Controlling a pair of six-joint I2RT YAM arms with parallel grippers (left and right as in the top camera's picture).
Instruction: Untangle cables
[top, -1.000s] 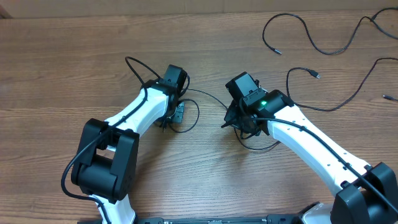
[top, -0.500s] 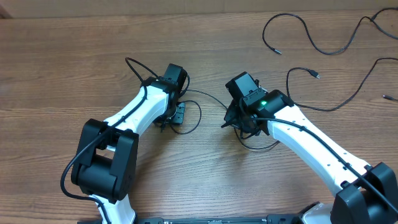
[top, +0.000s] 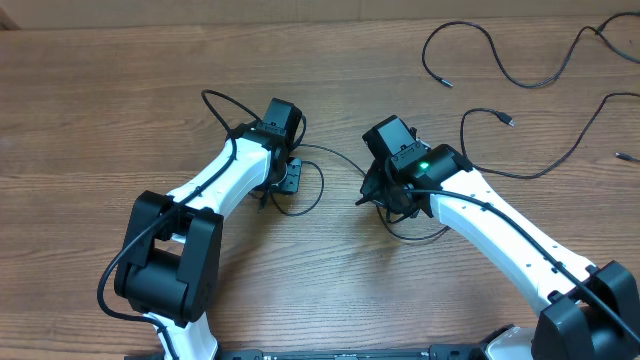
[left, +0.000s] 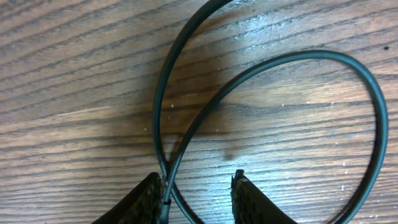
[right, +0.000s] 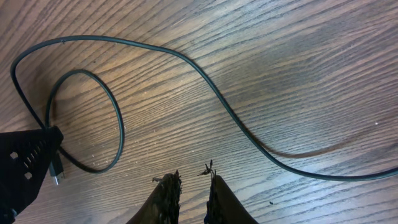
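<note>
1. Two arms reach in toward mid-table. The left arm (top: 215, 185) angles up-right from its base and the right arm (top: 500, 225) up-left. Both wrists are tipped down, with the grippers near each other but apart.
2. Left gripper (left: 196, 199): jaws part-open, not clamping. The cable (left: 314, 53) runs through the gap against one finger.
3. Right gripper (right: 193, 196): fingers almost together, only a thin slit. Can't tell if anything is pinched.
4. The cable lies on the table (top: 100, 100) between the two grippers, curled into a loop at the left gripper. Loose cables (top: 446, 83) sit well apart at the far right.
5. Left wrist view only: the cable crosses itself right at the finger.
6. Right wrist view only: a small plug (right: 56, 173) just beside the left gripper.
7. Overhead only: the loose cables and both arm poses.
8. Versus a second ago — the left jaws have opened, and the left gripper sits slightly farther up the table. The right arm is unchanged.
</note>
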